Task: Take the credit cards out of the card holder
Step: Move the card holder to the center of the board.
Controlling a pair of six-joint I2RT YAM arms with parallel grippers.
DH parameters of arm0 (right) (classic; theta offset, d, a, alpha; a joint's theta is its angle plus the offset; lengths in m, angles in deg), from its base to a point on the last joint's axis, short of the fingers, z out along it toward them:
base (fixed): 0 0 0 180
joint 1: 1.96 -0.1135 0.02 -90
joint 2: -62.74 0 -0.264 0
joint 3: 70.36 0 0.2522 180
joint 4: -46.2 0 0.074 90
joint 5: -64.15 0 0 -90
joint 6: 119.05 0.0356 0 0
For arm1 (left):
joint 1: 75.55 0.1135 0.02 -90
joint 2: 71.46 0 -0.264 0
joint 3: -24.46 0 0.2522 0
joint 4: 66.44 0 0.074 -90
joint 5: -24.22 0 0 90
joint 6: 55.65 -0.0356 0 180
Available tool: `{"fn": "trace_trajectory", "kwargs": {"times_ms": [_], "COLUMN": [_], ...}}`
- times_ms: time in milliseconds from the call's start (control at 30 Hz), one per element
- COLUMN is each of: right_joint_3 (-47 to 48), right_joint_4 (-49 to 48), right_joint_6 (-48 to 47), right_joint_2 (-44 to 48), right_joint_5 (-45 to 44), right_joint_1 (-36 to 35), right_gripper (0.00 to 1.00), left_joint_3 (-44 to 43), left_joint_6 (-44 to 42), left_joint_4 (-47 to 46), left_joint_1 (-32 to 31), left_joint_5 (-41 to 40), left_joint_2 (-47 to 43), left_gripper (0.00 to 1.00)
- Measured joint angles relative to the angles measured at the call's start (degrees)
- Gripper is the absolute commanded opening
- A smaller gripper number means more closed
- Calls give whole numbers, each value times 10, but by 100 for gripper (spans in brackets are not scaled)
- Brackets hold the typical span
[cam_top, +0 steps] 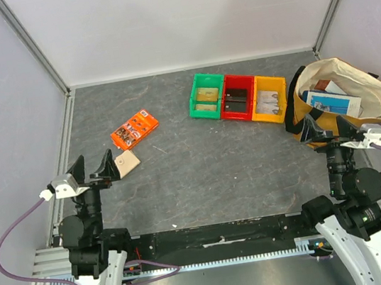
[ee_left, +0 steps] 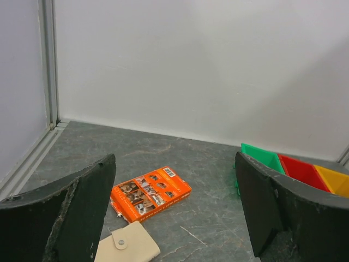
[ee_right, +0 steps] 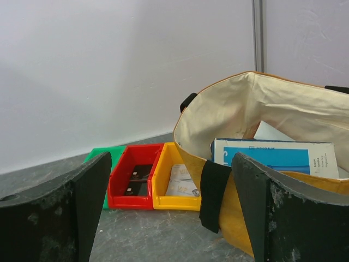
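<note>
The beige card holder [cam_top: 128,163] lies folded shut on the grey table, its snap tab closed. It also shows in the left wrist view [ee_left: 128,244], low and close to the left finger. No credit cards show outside it; its contents are hidden. My left gripper [cam_top: 93,161] is open and empty, just left of the card holder, and its jaws stand wide apart in the left wrist view [ee_left: 174,164]. My right gripper [cam_top: 326,128] is open and empty at the right, in front of a canvas bag; it also shows in its own wrist view [ee_right: 172,161].
An orange picture packet [cam_top: 134,129] lies just beyond the card holder. Green [cam_top: 207,97], red [cam_top: 237,97] and yellow [cam_top: 270,98] bins stand in a row at the back, holding some cards. A cream and mustard bag [cam_top: 338,99] with a blue box sits at the right.
</note>
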State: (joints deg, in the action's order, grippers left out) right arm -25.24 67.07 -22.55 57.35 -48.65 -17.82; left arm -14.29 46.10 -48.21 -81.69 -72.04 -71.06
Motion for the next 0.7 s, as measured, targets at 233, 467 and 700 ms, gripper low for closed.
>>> {"fn": "trace_trajectory", "kwargs": {"times_ms": [233,467,700], "right_joint_3": [10,69,141], "right_joint_4": [7,18,58], "right_joint_6": [8,17,41], "right_joint_2": [-21,-173,-346], "right_joint_5": [52,152,241], "right_joint_1": [0,0,0], "right_gripper": [98,98,98], "left_joint_3": [-10,-25,-26], "left_joint_6": [20,50,83], "left_joint_4": [30,82,129], "left_joint_1": [0,-2,-4], "left_joint_5": [-23,-27,-23], "left_joint_2": [0,0,1], "left_gripper": [99,99,99]}}
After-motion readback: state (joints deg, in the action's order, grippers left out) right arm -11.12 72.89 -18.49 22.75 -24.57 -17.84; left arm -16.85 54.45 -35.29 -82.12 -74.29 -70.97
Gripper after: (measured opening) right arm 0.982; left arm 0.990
